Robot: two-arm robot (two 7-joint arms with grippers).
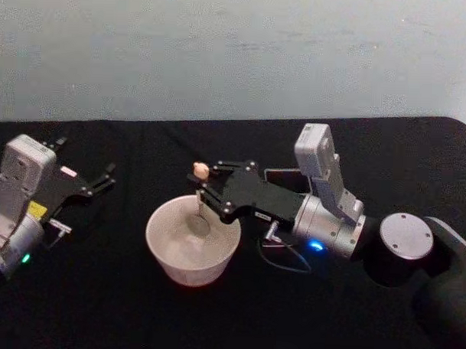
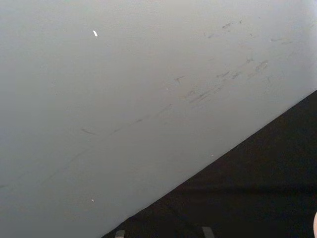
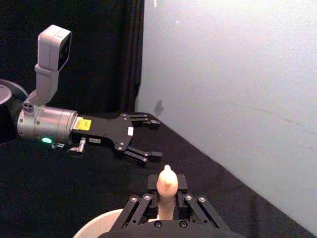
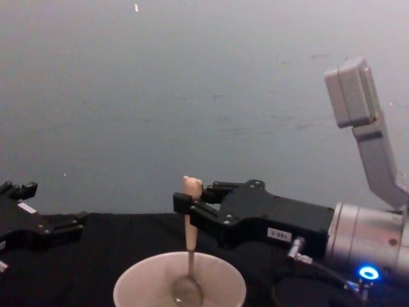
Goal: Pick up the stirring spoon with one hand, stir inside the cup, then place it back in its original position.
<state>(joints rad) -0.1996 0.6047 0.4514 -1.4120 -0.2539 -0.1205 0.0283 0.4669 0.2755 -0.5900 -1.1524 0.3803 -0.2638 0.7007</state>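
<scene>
Right gripper [image 1: 205, 186] clamped on stirring spoon [image 4: 190, 238] handle, held upright; spoon bowl down inside cream cup [image 1: 190, 259] on black table [image 1: 121, 308]; left gripper [image 1: 104, 178] lay well apart at left, fingers spread, holding nothing.

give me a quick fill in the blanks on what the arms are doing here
1. The right gripper holds the stirring spoon ___, with the bear head on top.
2. The spoon's bowl sits inside the ___.
3. The left gripper, off at the left, has its fingers ___ and holds nothing.

Missing words: upright; cup; open
</scene>
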